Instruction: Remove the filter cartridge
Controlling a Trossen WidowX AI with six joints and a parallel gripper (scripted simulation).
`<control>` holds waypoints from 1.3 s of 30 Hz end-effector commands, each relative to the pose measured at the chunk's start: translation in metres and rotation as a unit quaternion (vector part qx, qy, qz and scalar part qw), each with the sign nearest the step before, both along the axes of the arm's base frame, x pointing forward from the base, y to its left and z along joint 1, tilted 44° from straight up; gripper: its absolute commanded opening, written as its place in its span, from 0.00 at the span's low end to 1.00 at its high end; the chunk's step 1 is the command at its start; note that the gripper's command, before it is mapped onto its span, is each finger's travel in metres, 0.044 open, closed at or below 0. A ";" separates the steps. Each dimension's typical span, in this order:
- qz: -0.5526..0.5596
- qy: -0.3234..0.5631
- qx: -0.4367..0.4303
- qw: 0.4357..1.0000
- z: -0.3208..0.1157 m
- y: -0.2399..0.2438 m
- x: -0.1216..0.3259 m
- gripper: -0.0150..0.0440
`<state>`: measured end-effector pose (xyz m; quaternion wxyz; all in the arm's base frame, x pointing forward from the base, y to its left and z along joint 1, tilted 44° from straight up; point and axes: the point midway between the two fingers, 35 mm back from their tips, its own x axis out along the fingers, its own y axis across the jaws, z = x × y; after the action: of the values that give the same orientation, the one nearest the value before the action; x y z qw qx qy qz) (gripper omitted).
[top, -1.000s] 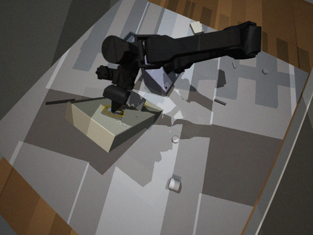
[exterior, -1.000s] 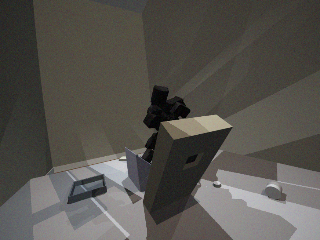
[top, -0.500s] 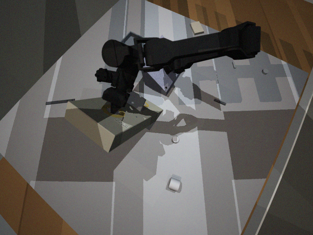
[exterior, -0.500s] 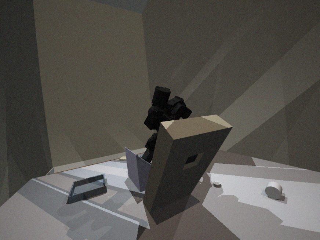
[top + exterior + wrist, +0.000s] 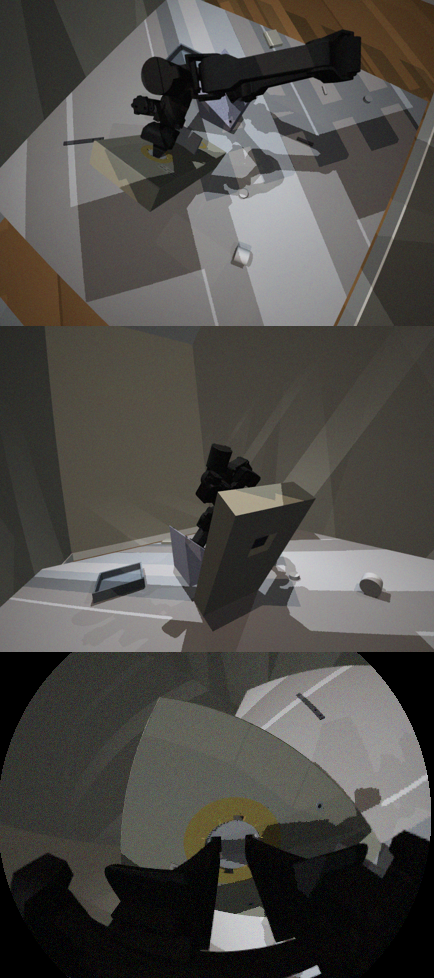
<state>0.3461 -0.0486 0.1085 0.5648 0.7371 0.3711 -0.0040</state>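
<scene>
The service panel [image 5: 154,168] is a tan slanted block; the exterior view shows its back [image 5: 252,550] with a small square hole. On its face a yellow ring [image 5: 229,838] surrounds the round grey filter cartridge [image 5: 232,836], which sits flush in the panel. My gripper [image 5: 158,152] points down at the cartridge face. In the wrist view its fingertips stand close together with a narrow gap, right at the cartridge; whether they are in the slots is hidden. Nothing is held between them. The dark tray [image 5: 119,583] lies on the floor apart from the panel.
A purple slanted plate [image 5: 224,112] [image 5: 185,557] stands just behind the panel. A loose grey cylinder [image 5: 242,254] and a small disc [image 5: 243,193] lie on the floor. A dark bar [image 5: 83,141] lies left of the panel. A cream block [image 5: 273,38] sits far back.
</scene>
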 end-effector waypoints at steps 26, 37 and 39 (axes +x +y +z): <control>0.042 -0.052 -0.074 0.995 -0.002 0.002 0.003 0.25; 0.122 -0.152 -0.209 0.958 -0.003 0.003 0.004 0.25; 0.136 -0.170 -0.233 0.948 -0.003 0.003 0.004 0.25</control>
<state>0.3465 -0.0484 0.1075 0.7430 0.5576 0.3574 0.0967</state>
